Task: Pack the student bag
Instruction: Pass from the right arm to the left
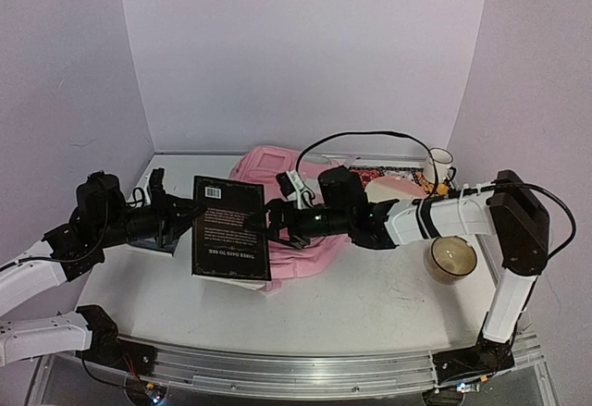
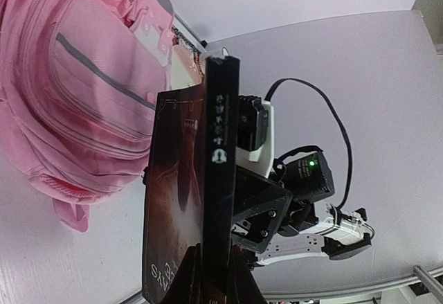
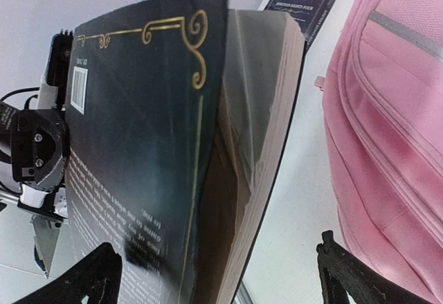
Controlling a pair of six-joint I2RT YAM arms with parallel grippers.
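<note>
A black book (image 1: 231,228) with white text on its back cover hangs above the table between both arms. My left gripper (image 2: 215,248) is shut on the book's spine (image 2: 220,145) and clamps it from both sides; in the top view this gripper (image 1: 185,214) is at the book's left edge. My right gripper (image 3: 216,245) stands open at the page-side edge, with its fingers (image 3: 342,276) wide on either side of the book (image 3: 159,145) and not pressing on it. The pink student bag (image 1: 270,166) lies behind and under the book, and the left wrist view shows its zipped pockets (image 2: 76,96).
A second dark book (image 3: 301,6) lies flat on the table beyond the held one. A tan bowl (image 1: 451,258) stands by the right arm's elbow. A white mug (image 1: 440,167) and some colourful items are at the back right. A black cable (image 1: 370,136) loops over the bag.
</note>
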